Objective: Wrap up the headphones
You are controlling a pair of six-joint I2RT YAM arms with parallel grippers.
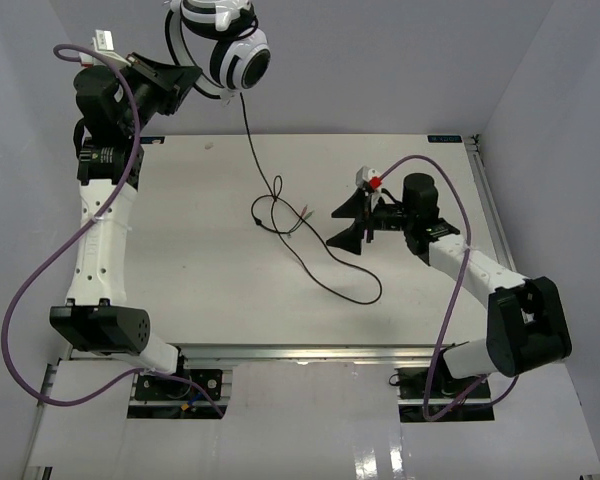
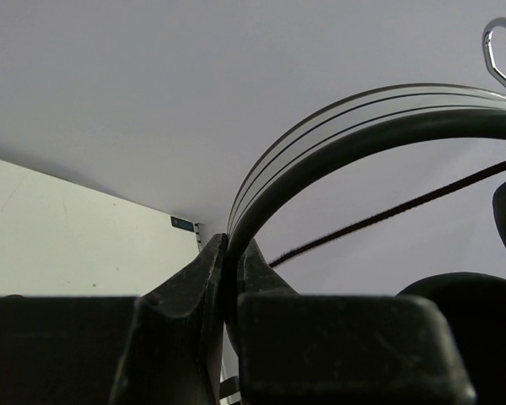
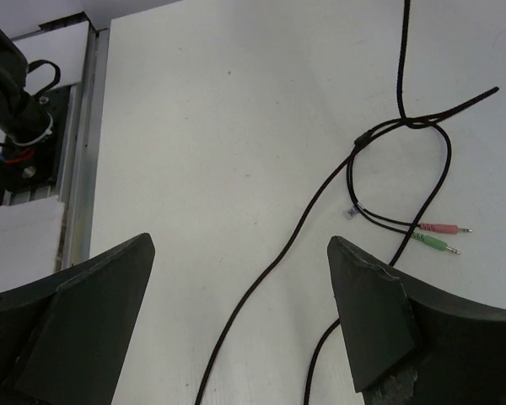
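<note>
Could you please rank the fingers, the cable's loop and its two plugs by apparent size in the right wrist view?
1. Right fingers, inflated by nearness.
2. Cable loop.
3. Pink plug and green plug, alike.

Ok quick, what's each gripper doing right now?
Left gripper: closed on the headband of the headphones.
Right gripper: open, holding nothing.

A white bench [image 1: 180, 250] carries a thin black cable [image 3: 352, 181], loosely looped near the middle. Its pink plug [image 3: 443, 228] and green plug [image 3: 433, 245] lie side by side near the loop.
</note>
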